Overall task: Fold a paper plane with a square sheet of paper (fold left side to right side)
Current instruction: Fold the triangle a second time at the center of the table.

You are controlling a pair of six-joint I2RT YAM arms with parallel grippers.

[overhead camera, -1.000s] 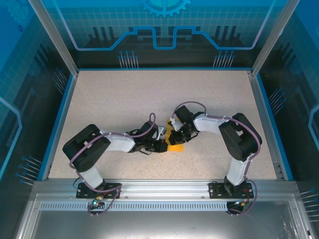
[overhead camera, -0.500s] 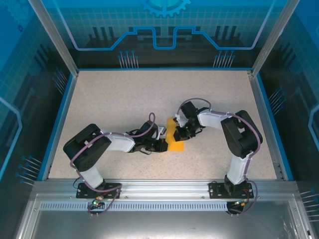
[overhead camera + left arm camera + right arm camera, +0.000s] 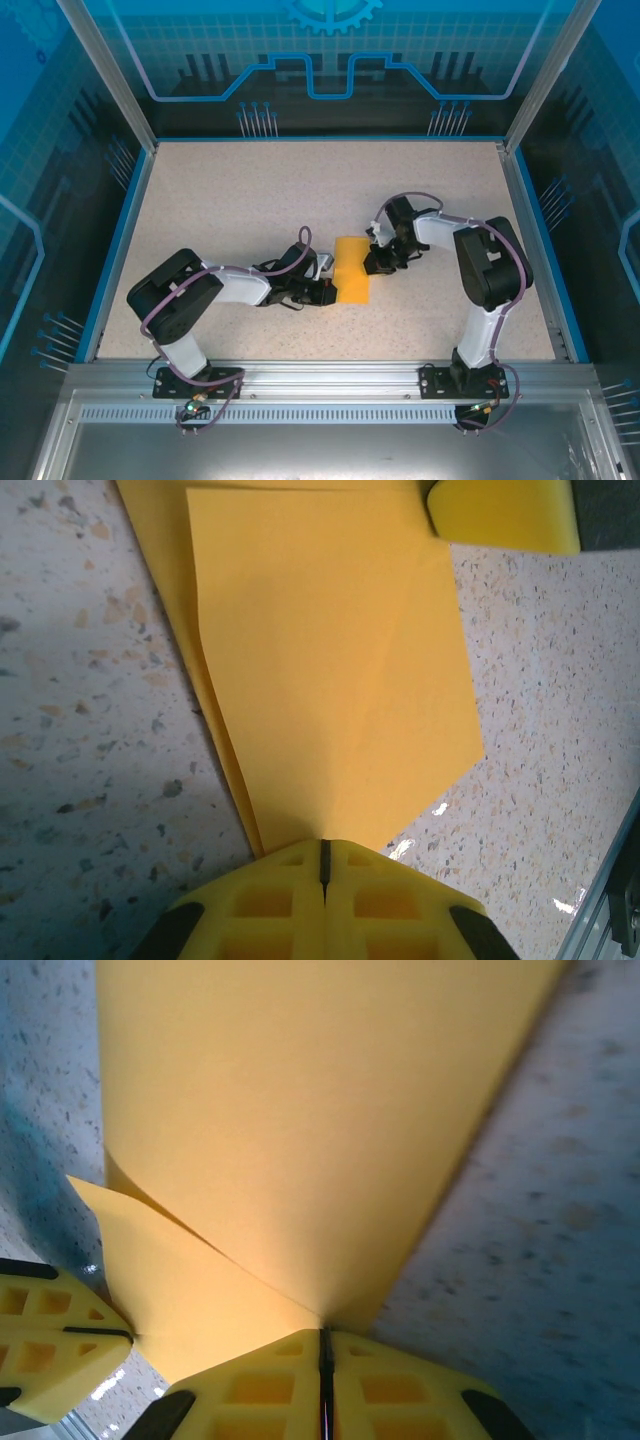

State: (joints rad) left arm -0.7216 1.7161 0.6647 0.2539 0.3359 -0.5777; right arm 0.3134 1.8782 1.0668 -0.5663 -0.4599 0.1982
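Enclosure: blue patterned panels on three sides, with metal posts at the far corners.
Table: pale speckled top with a blue rim.
Left arm: elbow bent low, forearm reaching right toward the table's middle.
Right arm: upper link upright, forearm angled left and down.
Square sheet of paper: orange-yellow, folded into layers, near the table's middle between both grippers; its near corner is hidden by the fingers.
Left gripper: pads pressed together, pinching the paper's near-left corner.
Right gripper: pads closed on the paper's right edge; table blurred in its own wrist view.
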